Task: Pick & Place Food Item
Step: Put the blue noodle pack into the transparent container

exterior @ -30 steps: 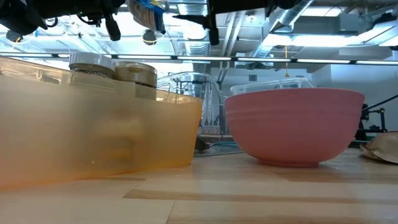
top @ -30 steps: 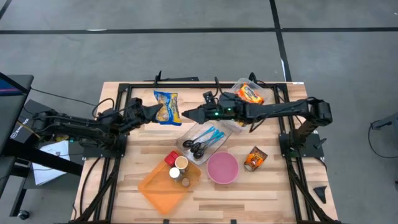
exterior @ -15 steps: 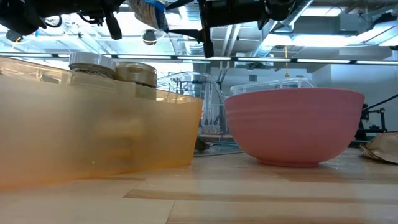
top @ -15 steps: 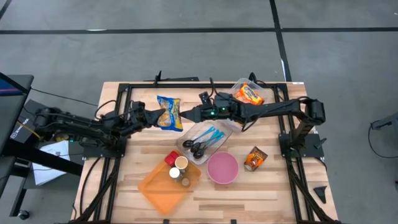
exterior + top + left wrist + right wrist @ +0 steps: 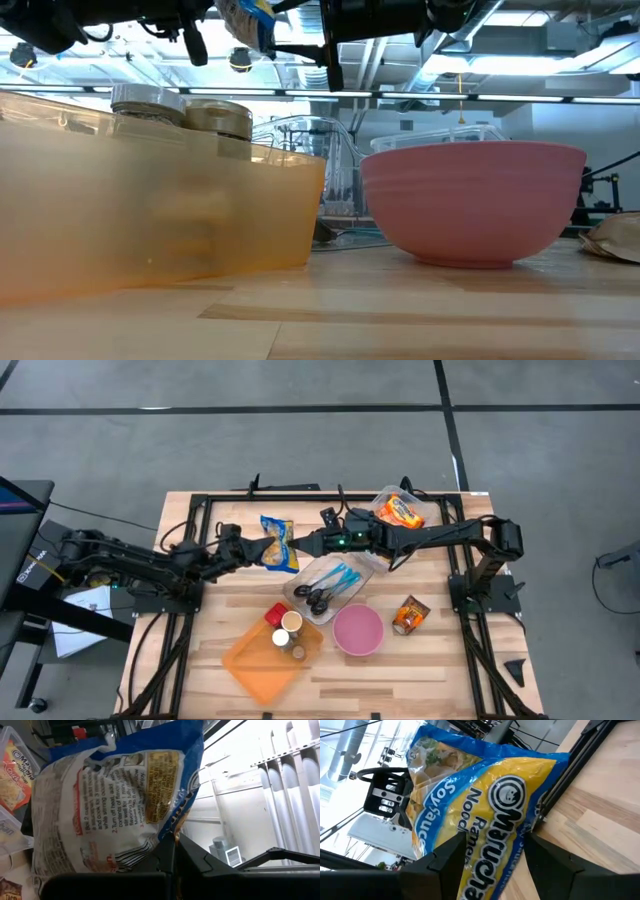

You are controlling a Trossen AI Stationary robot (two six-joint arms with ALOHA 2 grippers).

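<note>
While pinching the ramen packet (image 5: 277, 543) in the left gripper (image 5: 256, 548), facing the spread right gripper (image 5: 304, 545); below, orange bin (image 5: 262, 662) holding jars (image 5: 285, 631), labels hidden

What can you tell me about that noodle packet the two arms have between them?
The noodle packet is a crinkly plastic bag, blue and yellow on the front with ramen lettering, white with printed cooking directions on the back. It hangs in the air above the table's back half. The left gripper is shut on one edge; the right gripper has open fingers at the other side.
</note>
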